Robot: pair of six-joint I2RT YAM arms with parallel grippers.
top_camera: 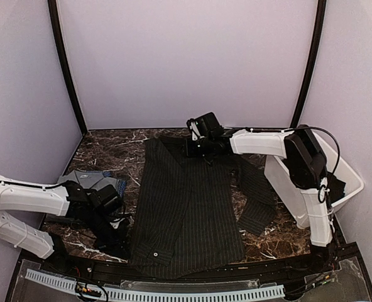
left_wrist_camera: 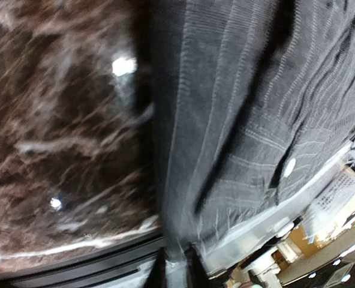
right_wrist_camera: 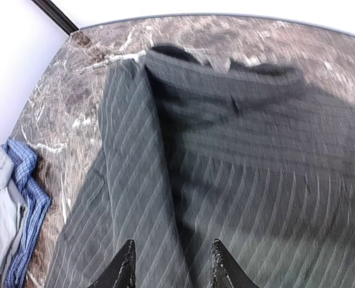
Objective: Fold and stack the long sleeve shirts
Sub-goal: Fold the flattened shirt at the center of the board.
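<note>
Right fingers (right_wrist_camera: 125, 269) are hovering parted over the pinstriped shirt (top_camera: 186, 207) lying on the counter (top_camera: 104, 151); whether the left fingers (top_camera: 115, 238), lower left, are gripping anything, I cannot tell.

Pinstriped shirt (right_wrist_camera: 237, 180) lying under, ahead of right gripper (right_wrist_camera: 173, 264), fingers standing apart; grey shirt (right_wrist_camera: 0, 210) resting on blue shirt (right_wrist_camera: 29, 198), far left.

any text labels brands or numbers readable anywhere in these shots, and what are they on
No text here can be read.
Pale printed sheet, lower right of the left wrist view: it carries lines of print, too blurred to read.
Pinstriped shirt: no label or tag shows in any view.
White tub: no marking shows.
</note>
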